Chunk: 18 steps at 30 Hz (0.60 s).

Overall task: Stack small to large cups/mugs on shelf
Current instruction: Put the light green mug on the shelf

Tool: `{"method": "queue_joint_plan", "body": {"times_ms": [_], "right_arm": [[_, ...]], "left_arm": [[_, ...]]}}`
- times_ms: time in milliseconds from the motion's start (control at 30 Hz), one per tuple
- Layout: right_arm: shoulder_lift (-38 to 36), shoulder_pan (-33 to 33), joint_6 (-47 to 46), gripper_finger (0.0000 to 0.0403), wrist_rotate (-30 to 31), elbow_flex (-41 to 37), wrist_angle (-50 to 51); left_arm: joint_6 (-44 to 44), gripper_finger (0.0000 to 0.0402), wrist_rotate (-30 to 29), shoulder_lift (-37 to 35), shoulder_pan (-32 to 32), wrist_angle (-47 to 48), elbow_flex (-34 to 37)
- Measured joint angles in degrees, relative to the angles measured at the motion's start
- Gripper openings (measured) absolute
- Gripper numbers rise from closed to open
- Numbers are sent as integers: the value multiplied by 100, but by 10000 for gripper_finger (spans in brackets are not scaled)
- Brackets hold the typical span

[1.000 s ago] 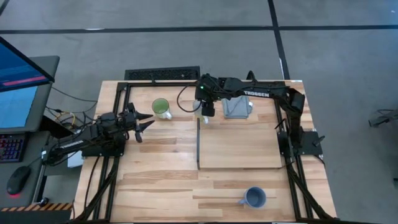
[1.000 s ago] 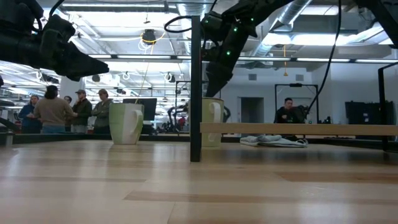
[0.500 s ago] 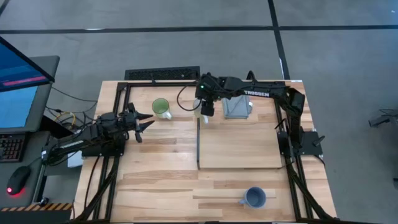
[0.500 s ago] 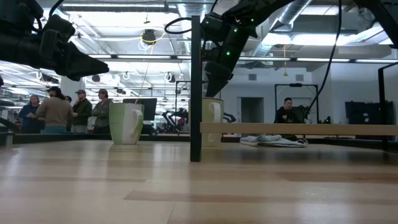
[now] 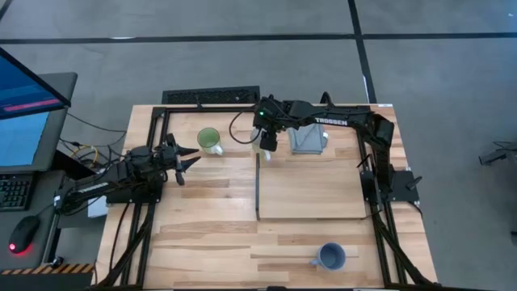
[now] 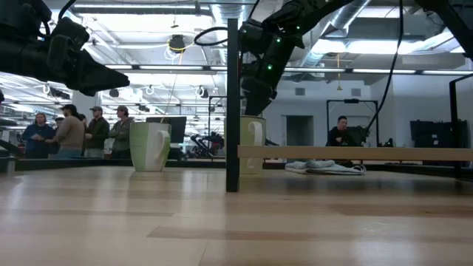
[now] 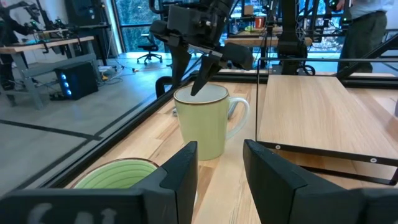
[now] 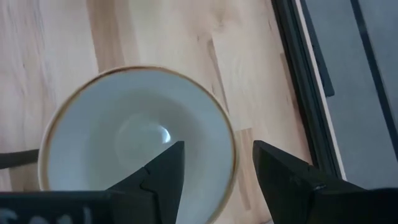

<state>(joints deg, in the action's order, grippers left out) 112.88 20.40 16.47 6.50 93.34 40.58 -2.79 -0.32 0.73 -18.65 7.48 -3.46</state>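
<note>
Right gripper (image 5: pixel 267 150) hangs over the cream-white mug (image 7: pixel 208 120), which stands on the tabletop (image 5: pixel 202 218) just beside the dark-strip edge of the shelf (image 5: pixel 311 187), at the far corner. Fingers (image 8: pixel 163 168) parted, one above the mug's mouth, the other outside its rim on the side toward the tabletop's far edge; nothing gripped. Left wrist view shows one finger tip dipping just inside the rim.

Left gripper (image 5: pixel 187 159) waits above the tabletop, near the green-lined mug (image 5: pixel 209 140); fingers (image 7: pixel 184 175) apart, empty.

Blue-grey mug (image 5: pixel 329 256) stands alone near the tabletop's front edge, well apart from the shelf and both arms.

Folded grey cloth (image 5: pixel 309 140) lies just beyond the shelf's far edge, under the right arm. Shelf surface is bare wood; open tabletop lies between the shelf's strip edge and the left arm.
</note>
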Motion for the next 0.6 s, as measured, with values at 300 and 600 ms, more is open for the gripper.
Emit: {"method": "queue_joint_plan", "body": {"times_ms": [300, 600], "right_arm": [[100, 74, -187, 190, -48, -6, 120], [85, 38, -158, 167, -66, 2, -27]], "left_arm": [[-1, 122, 2, 2, 0, 1, 0], [-2, 122, 7, 4, -1, 0, 2]]}}
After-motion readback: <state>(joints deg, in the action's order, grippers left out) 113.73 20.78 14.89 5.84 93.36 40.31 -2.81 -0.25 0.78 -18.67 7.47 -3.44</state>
